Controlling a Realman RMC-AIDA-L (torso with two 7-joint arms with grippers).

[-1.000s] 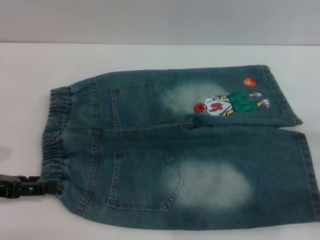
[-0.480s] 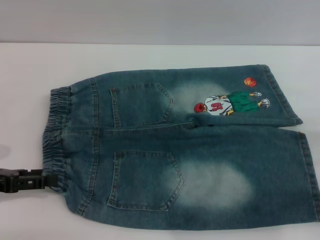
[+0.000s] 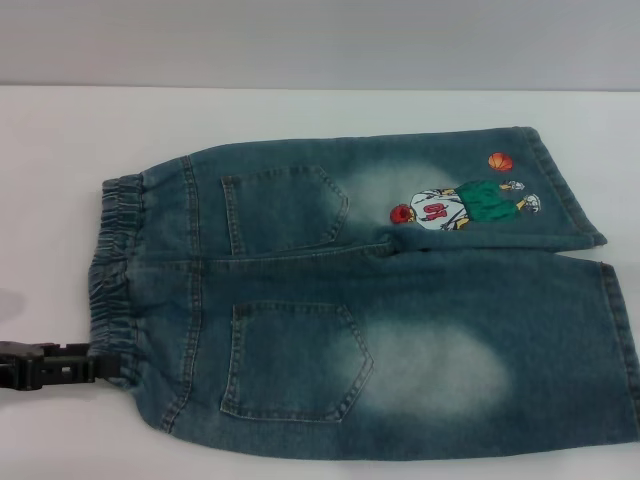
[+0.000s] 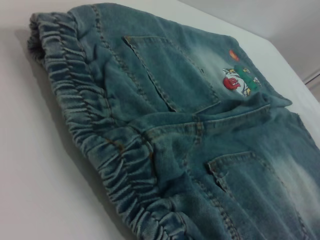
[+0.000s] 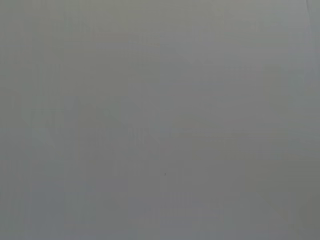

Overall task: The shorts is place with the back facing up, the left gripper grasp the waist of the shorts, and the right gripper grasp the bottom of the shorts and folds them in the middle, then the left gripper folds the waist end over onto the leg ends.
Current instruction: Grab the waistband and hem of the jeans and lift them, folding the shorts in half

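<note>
Shorts (image 3: pixel 370 300) flat on white counter (image 3: pixel 300 110), long axis left-right, waistband (image 3: pixel 110 270) left; left end effector (image 3: pixel 95 365) touching its near-left corner, finger state unclear; right end effector unseen, leg hems (image 3: pixel 620 350) right.

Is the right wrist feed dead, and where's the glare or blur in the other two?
Right wrist view: only flat grey, nothing recognisable. Head view: even light, the table slightly washed out, the shorts clear. Left wrist view: the waistband sharp, the embroidered figure farther off soft.
</note>
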